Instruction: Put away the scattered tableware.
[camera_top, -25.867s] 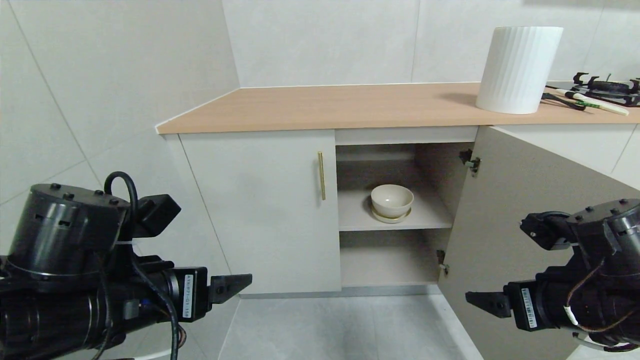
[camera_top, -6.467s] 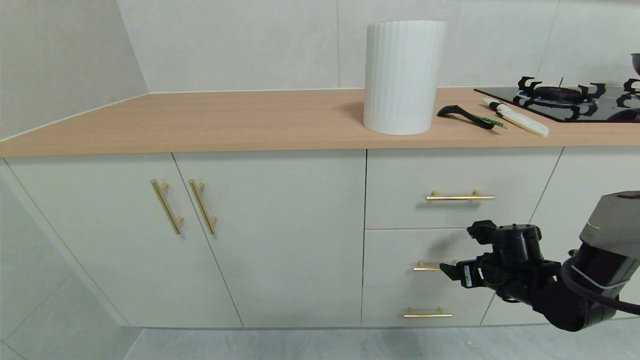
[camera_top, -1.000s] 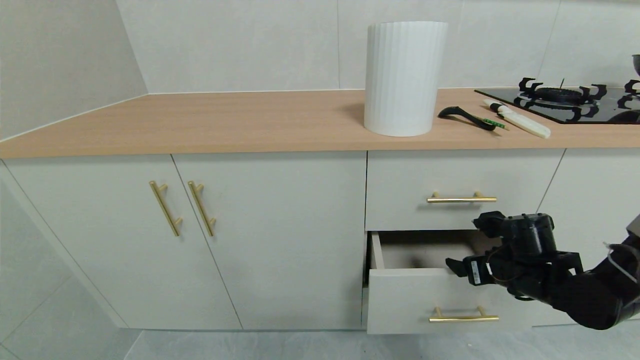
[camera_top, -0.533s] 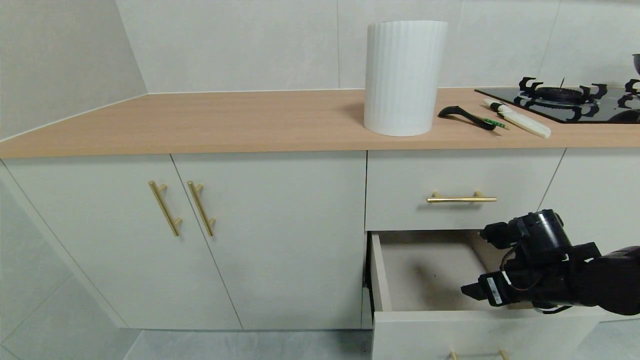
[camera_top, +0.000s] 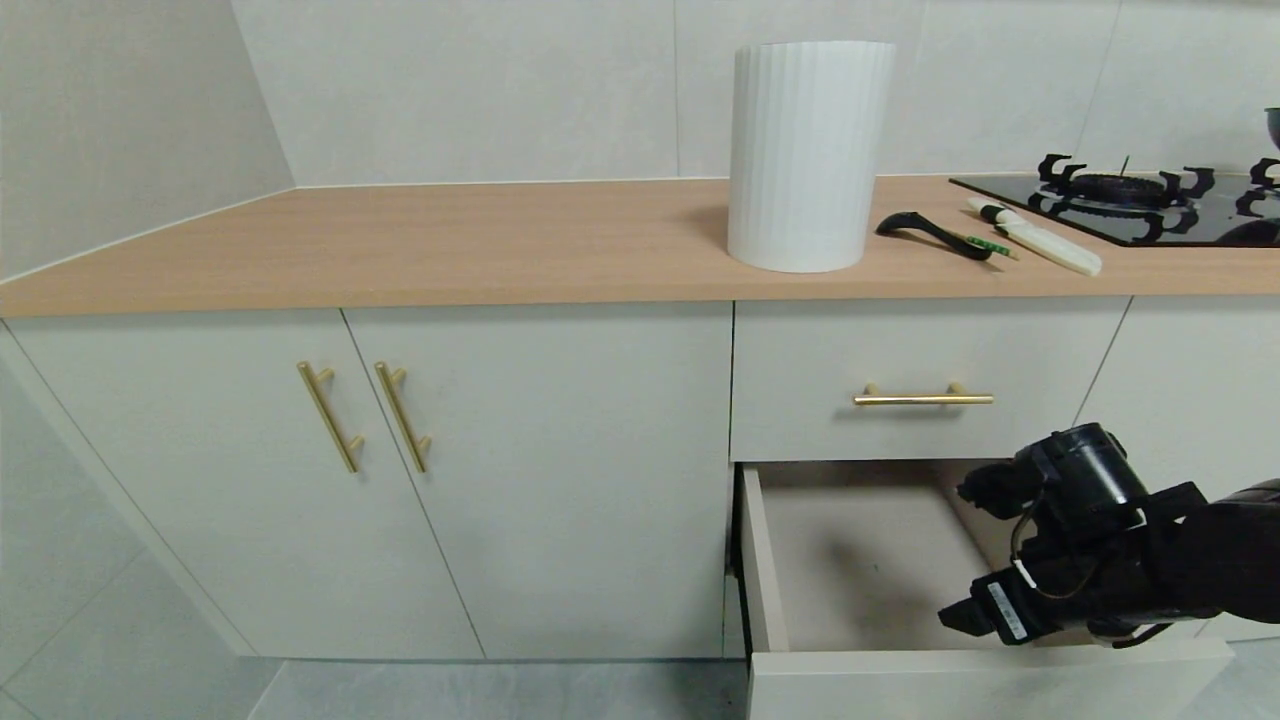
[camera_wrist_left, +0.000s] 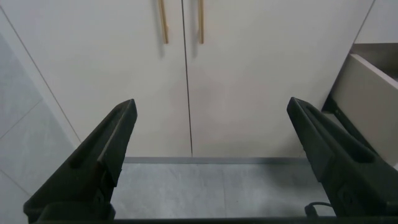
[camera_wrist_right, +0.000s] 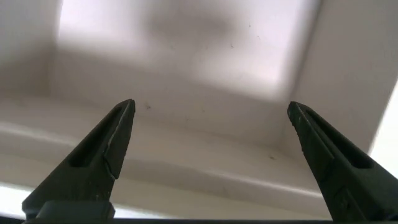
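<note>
Right claw over open drawer; spoon up on counter.

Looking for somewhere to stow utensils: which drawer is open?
The lower drawer, directly beneath the shut top drawer: it is pulled out, its inside showing.

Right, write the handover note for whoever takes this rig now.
Left end effector: open, empty, facing the closed pale cabinet doors.
Right end effector: open, empty, over the open pale middle drawer.
Things: black curved spoon and white long-handled utensil lie on the wooden countertop beside the white ribbed cylinder.
Done: drawer open.
To do: move both utensils into it, close it.
</note>
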